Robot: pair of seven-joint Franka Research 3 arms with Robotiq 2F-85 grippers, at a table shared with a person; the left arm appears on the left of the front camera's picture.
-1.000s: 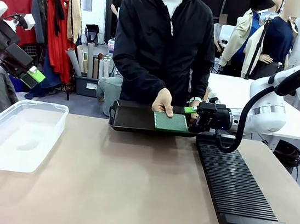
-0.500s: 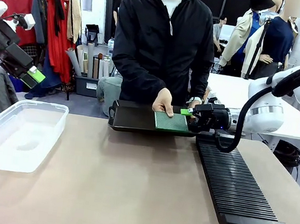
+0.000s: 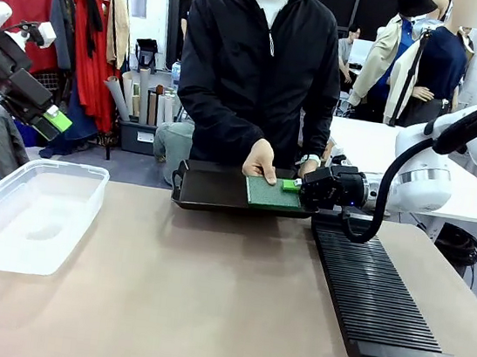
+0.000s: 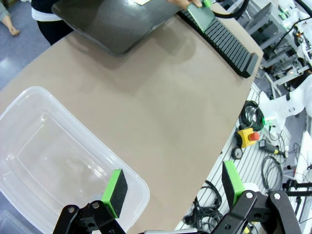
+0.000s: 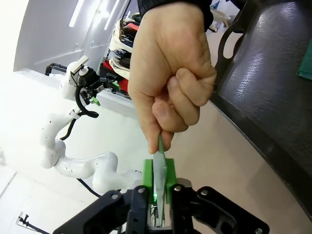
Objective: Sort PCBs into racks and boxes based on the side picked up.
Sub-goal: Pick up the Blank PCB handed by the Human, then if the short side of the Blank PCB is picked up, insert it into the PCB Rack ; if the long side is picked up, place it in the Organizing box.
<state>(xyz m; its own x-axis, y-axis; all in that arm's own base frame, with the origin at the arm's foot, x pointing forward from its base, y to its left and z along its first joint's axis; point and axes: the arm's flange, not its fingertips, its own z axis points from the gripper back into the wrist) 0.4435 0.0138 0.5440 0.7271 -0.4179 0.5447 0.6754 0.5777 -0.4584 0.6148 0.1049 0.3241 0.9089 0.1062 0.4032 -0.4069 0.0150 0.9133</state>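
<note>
At the tan table [image 3: 205, 297] our right gripper [image 5: 159, 171] pinches a PCB [image 5: 159, 155], a person's hand [image 5: 170, 73] just ahead; our left gripper [image 4: 173, 187] gapes.

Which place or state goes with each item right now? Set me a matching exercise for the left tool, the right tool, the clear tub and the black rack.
Column one:
1. left tool
2. right tool
3. clear tub
4. black rack

Column two:
A. lying lengthwise on the right part of the table
B. open, raised at the robot's left
C. shut on the edge of the PCB, which a person's hand also pinches
D. standing on the left part of the table

Pairs: 1-B, 2-C, 3-D, 4-A
</note>
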